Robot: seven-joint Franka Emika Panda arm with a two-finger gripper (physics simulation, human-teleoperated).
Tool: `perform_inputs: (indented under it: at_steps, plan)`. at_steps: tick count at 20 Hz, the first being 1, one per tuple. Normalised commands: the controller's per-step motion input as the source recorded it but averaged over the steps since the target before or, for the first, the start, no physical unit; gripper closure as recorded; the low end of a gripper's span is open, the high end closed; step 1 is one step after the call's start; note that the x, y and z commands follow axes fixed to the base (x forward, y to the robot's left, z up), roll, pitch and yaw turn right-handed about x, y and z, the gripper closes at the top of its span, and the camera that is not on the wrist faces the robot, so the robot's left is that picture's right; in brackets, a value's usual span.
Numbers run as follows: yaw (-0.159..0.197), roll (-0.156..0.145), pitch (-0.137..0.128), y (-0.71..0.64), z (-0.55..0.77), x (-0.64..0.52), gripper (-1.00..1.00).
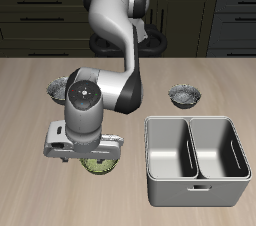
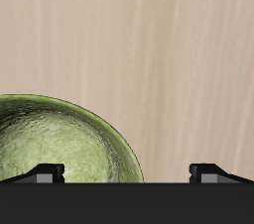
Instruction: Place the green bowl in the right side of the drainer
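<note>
The pincer [image 1: 88, 156], fingers apart, hung just above the green bowl [image 2: 58, 144], seemingly off-centre, so closing might have missed its rim.

Beneath the gripper [image 1: 88, 156], the green bowl [image 2: 60, 149] is yellow-green, mottled inside. The drainer [image 1: 196, 192] is plain grey metal; the table [image 2: 149, 50] is pale streaked wood.
</note>
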Motion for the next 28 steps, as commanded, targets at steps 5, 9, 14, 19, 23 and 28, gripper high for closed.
perform_inputs:
  at_steps: [5, 9, 14, 19, 23, 28]
  plan:
    - [0.026, -0.002, 0.026, 0.06, -0.34, -0.03, 1.00]
    - [0.008, 0.018, -0.002, 0.04, 0.00, -0.04, 1.00]
    - [0.000, 0.002, -0.022, 0.02, 0.18, -0.06, 1.00]
    - [0.004, -0.012, -0.031, -0.01, 0.28, -0.03, 1.00]
    - [-0.007, -0.015, -0.053, -0.02, 0.44, -0.08, 1.00]
    - [-0.014, -0.032, -0.080, -0.03, 0.65, -0.15, 1.00]
